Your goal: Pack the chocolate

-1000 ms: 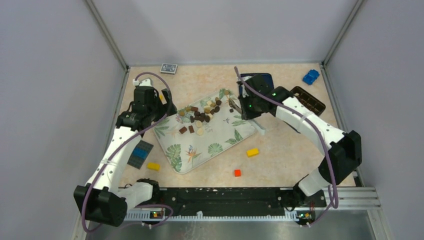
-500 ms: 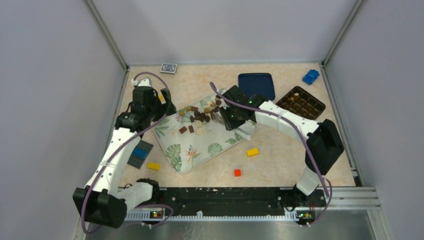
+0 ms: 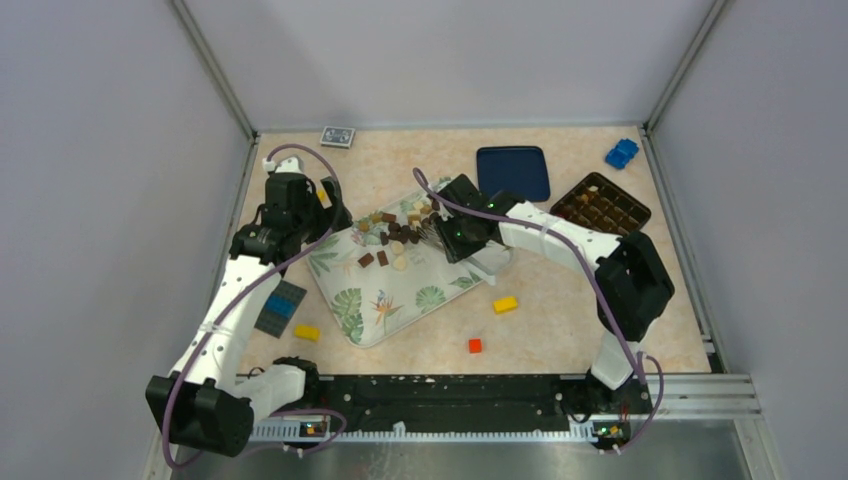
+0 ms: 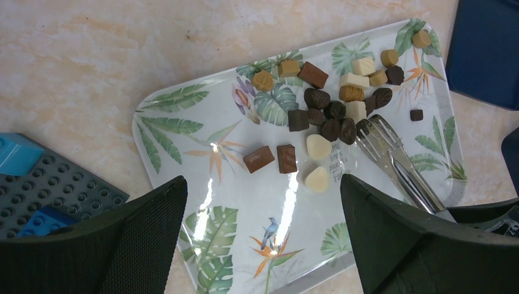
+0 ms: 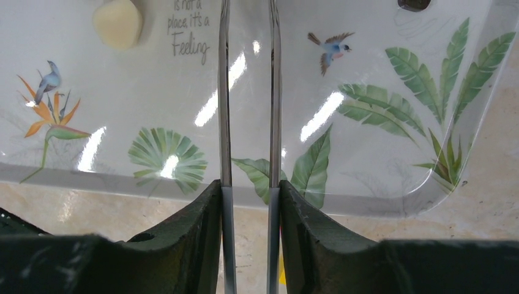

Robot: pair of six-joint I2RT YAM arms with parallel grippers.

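Note:
The chocolate (image 3: 400,235), many small dark, light brown and cream pieces, lies in a loose pile on the leaf-print tray (image 3: 370,320). It also shows in the left wrist view (image 4: 330,116). My right gripper (image 3: 458,236) is shut on metal tongs (image 3: 430,232), whose tips lie at the pile's right edge (image 4: 392,156). In the right wrist view the tongs' two arms (image 5: 223,92) run apart over the tray (image 5: 367,153), past one cream piece (image 5: 118,22). My left gripper (image 4: 262,184) is open and empty above the tray's left end.
A brown chocolate box (image 3: 602,203) with compartments and a dark blue lid (image 3: 512,172) lie at the back right. Toy bricks are scattered: yellow (image 3: 505,304), red (image 3: 475,346), yellow (image 3: 306,332), blue (image 3: 621,153). A grey baseplate (image 3: 281,307) lies left of the tray.
My right arm has swung left with the tongs, from beside the blue lid to the chocolate pile on the tray. The left arm has not moved.

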